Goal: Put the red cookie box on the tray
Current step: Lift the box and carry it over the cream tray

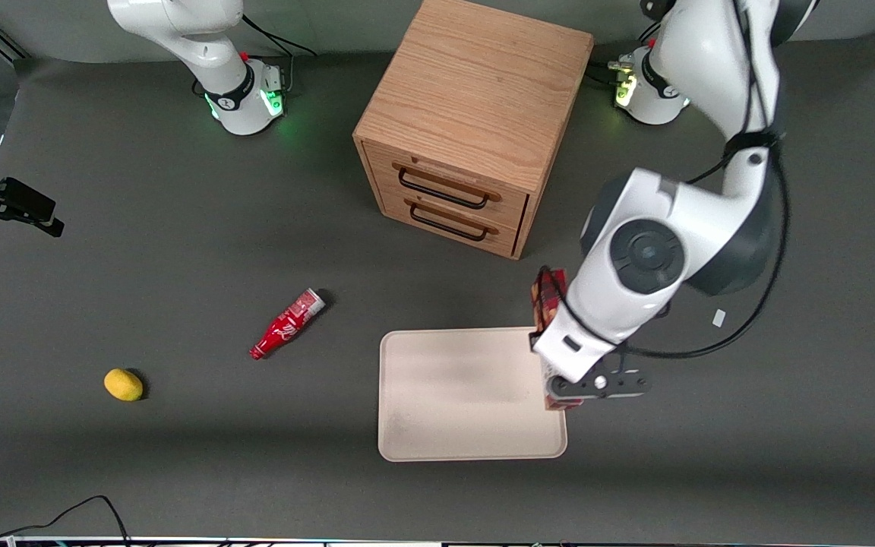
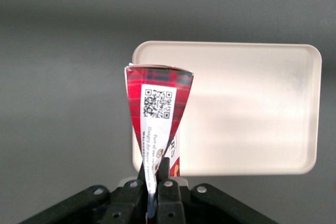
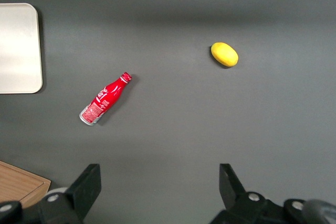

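My left gripper [image 1: 561,393] is shut on the red cookie box [image 1: 546,298], a slim dark-red carton held on edge. In the left wrist view the fingers [image 2: 164,167] pinch the box [image 2: 157,106], whose white label with a QR code faces the camera. The box hangs above the edge of the cream tray [image 1: 460,395] that lies toward the working arm's end of the table. In the wrist view the tray [image 2: 247,108] lies flat under the box and holds nothing. Most of the box in the front view is hidden by the arm.
A wooden two-drawer cabinet [image 1: 468,137] stands farther from the front camera than the tray. A small red bottle [image 1: 287,323] and a yellow lemon [image 1: 123,384] lie toward the parked arm's end. They also show in the right wrist view, bottle [image 3: 105,99] and lemon [image 3: 224,54].
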Robot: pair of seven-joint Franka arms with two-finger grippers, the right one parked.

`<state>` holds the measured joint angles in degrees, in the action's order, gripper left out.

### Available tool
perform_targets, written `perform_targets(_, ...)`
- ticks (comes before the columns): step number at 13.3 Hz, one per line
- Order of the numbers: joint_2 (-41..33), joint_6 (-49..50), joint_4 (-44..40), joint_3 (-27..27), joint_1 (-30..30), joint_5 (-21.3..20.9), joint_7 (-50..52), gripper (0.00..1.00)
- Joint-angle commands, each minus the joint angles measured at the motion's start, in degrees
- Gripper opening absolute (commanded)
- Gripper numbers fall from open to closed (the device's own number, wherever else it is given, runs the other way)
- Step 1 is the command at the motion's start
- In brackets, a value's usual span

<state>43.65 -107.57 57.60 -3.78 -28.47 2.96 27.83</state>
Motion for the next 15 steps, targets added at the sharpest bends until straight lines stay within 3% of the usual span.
perform_targets(1,6.87,-5.43,-3.9,-1.05,-1.41,-0.59,1.88,0.0)
perform_targets(12,14.88,-14.15,-3.37,-1.05,-1.59,-5.07,0.74,0.01)
perform_targets(14,15.5,-14.95,-3.29,-1.05,-1.59,-5.07,0.56,0.14)
perform_targets(15,15.76,-15.3,-3.29,-1.05,-1.59,-5.16,0.56,0.31)
